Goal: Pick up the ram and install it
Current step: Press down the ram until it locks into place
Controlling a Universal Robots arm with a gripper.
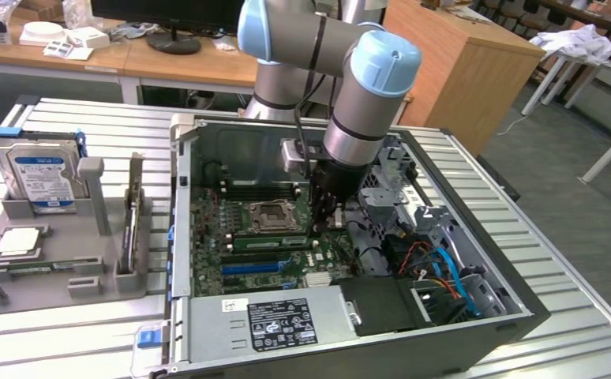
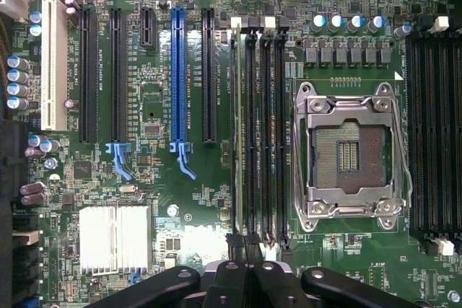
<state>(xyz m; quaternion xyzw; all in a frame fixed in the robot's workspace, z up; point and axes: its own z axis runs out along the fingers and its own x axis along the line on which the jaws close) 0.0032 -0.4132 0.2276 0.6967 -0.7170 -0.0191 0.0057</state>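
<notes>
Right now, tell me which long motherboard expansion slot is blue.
The blue slot, flanked by black slots on both sides; the only other non-black one is the white slot at the row's end.

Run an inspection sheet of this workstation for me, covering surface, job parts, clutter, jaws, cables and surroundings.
Surface: slatted metal table carrying an open computer case and a grey parts tray.
Job's things: the ram stands edge-on in the slot nearest the black expansion slots, beside three vacant memory slots.
Clutter: hard drive upright in the tray; a flat silver part lies below it.
Grippers: the gripper is down inside the case over one end of the ram, jaws drawn together.
Cables: orange and blue cables are bundled by the drive bays.
Surroundings: wooden desks, a monitor stand.
</notes>
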